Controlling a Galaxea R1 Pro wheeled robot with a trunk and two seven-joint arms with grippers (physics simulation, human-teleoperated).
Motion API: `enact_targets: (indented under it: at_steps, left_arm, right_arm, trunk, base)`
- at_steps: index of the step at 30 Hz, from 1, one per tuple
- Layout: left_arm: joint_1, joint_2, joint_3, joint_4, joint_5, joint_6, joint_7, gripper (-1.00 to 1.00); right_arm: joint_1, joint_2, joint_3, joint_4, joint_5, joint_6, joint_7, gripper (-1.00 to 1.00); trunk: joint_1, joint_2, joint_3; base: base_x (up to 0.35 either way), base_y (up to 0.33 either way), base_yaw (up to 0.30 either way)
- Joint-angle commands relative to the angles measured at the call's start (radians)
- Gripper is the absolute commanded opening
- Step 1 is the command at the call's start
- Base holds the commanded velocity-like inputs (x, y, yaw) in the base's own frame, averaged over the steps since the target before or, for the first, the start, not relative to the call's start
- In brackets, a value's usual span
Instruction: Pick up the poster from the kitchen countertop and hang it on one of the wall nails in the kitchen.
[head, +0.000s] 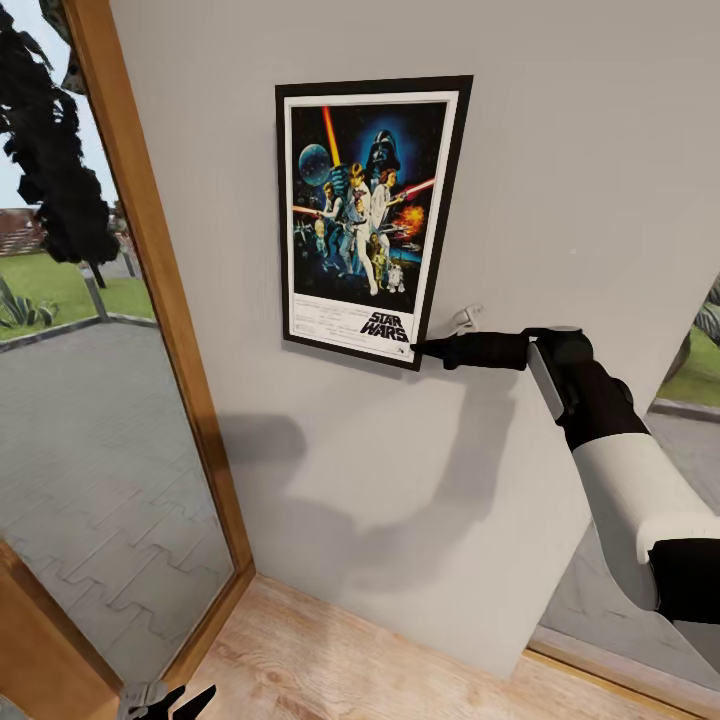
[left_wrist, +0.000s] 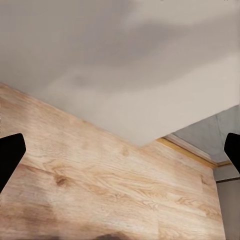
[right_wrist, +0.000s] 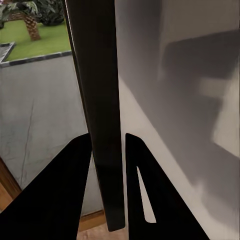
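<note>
The poster (head: 365, 215) stands upright and flat against the pale grey wall (head: 580, 150), slightly tilted, with the STAR WARS lettering at the bottom. My right gripper (head: 425, 348) is shut on the poster's lower right corner. In the right wrist view the poster's dark frame edge (right_wrist: 102, 100) runs between the two black fingers of the right gripper (right_wrist: 106, 142). No wall nail can be made out; any behind the poster is hidden. The kitchen countertop is out of view. My left gripper (head: 170, 700) hangs low near the floor, open and holding nothing (left_wrist: 120, 155).
A tall glass door in a wooden frame (head: 150, 250) borders the wall on the left. Another glazed opening (head: 690, 390) lies at the right, behind my right arm. Light wooden floor (head: 330, 660) runs along the wall's foot. A small pale object (head: 466, 318) sits just above the right gripper.
</note>
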Motion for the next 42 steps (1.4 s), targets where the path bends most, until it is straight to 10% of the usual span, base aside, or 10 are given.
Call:
enact_targets:
  at_steps: [1,42]
  left_arm:
    - [-0.001,0.001,-0.008,0.001,0.007,-0.006,-0.001,1.0]
    - [-0.001,0.001,-0.008,0.001,0.007,-0.006,0.0,1.0]
  right_arm:
    - [-0.001,-0.001,0.003,0.0,-0.01,0.009,-0.003,-1.0]
    - [-0.001,-0.001,0.002,0.0,-0.01,0.009,-0.003,-1.0]
  trunk:
    - [0.001,-0.002,-0.002]
    - [0.001,-0.002,-0.002]
  base:
    - [0.0,0.09,0.0]
    - [0.013,0.018,0.0]
